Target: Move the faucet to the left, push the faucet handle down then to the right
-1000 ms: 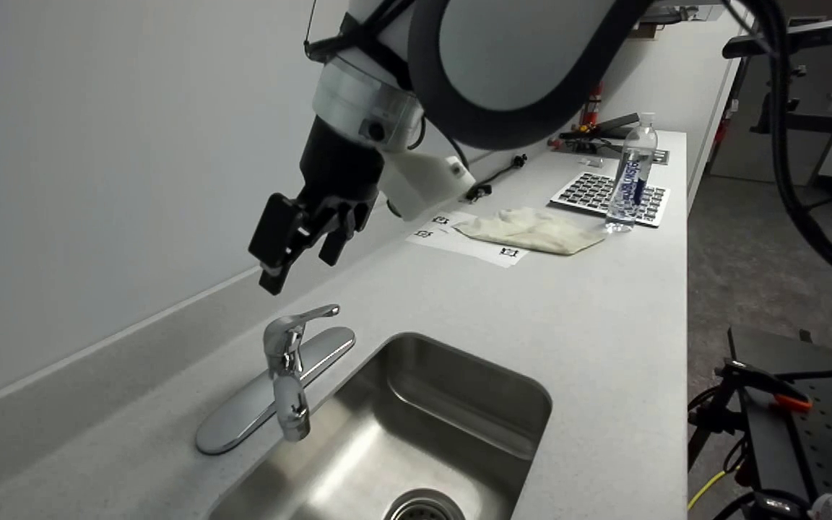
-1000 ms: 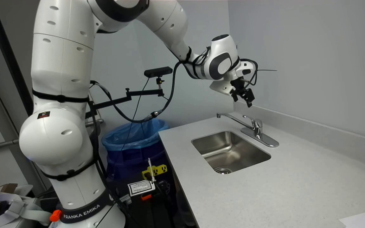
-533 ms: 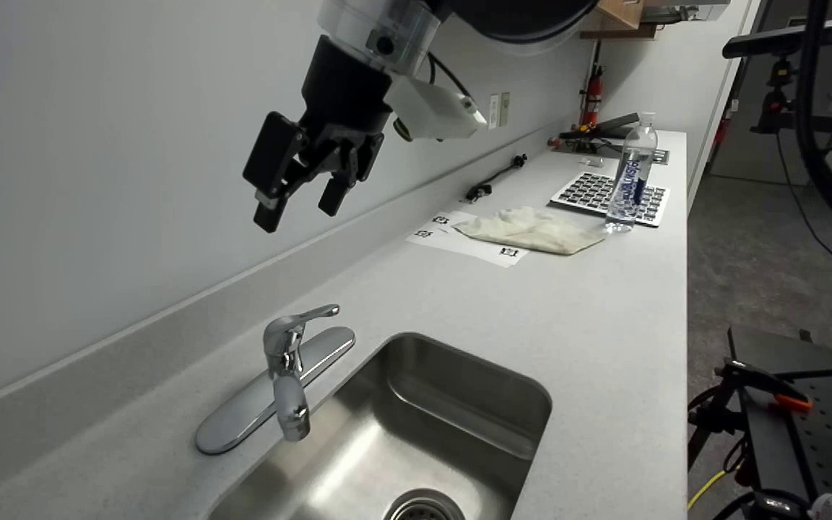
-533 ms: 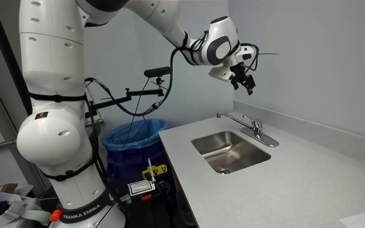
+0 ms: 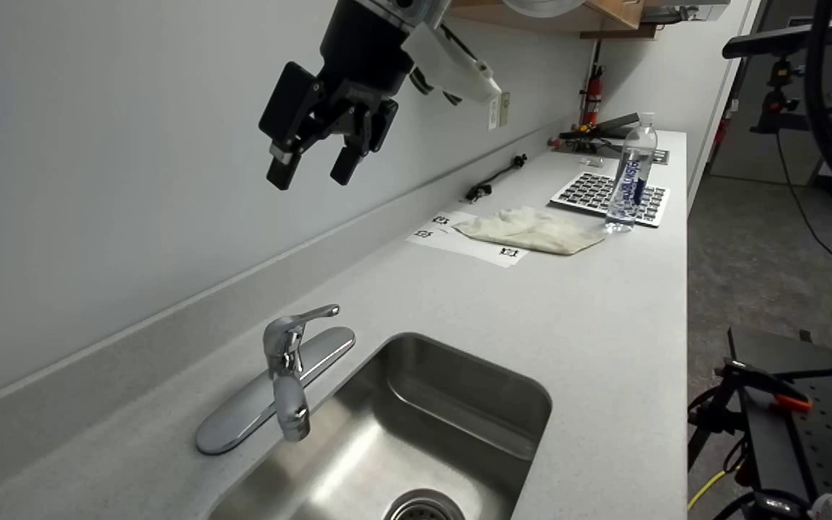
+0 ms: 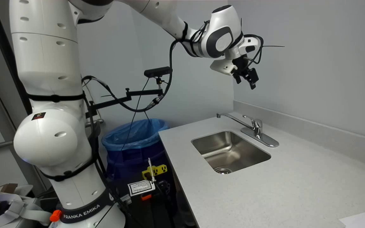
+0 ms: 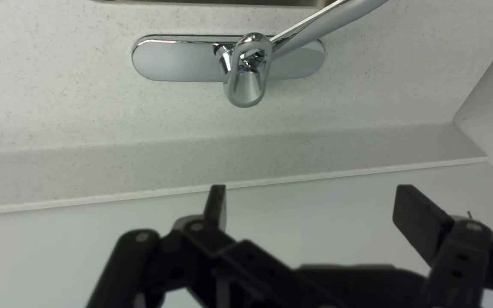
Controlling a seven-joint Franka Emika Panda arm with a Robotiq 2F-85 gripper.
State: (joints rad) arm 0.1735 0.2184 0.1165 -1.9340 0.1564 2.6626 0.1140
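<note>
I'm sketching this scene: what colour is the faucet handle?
The faucet handle is shiny silver, seen best in the wrist view.

My gripper [image 7: 315, 209] has jaws spread, well apart from faucet handle [image 7: 246, 90]; faucet [image 7: 315, 30] cut off at wrist view's top edge.

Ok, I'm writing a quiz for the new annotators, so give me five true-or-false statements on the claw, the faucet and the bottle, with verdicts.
1. The claw is open and apart from the faucet handle. True.
2. The claw is lower than the faucet handle. False: both exterior views show it higher.
3. A clear bottle stands upright in an exterior view. True.
4. The bottle stands inside the sink. False: it stands on the counter.
5. In the wrist view, the spout runs out past the top edge of the picture. True.
</note>
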